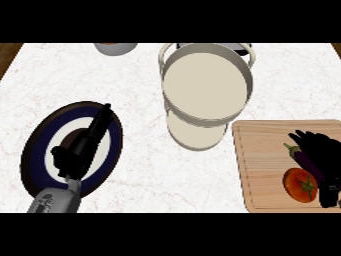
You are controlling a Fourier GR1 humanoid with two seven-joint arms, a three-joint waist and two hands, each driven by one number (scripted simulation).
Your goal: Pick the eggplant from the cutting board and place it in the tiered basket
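Right, your eggplant [306,161] is lying on the cutting board [265,150] at lower right, w/ the right hand [329,155] over it, dark fingers draped along its far side. Can't tell if they've actually closed round it, since black hand and dark purple skin blur together.

Main risk, imo: the tomato [301,184] sits touching or just beside the eggplant's near end, so a lift could nudge or roll it off the board. The eggplant is smooth, glossy and tapered, so it's prob prone to slipping out lengthwise.

Tiered basket [206,82] is cream, round, stacked trays w/ thin raised rims; you could clip a rim coming in.

Left hand [81,147] rests fingers straight over a dark blue-and-white plate [44,142], well apart.
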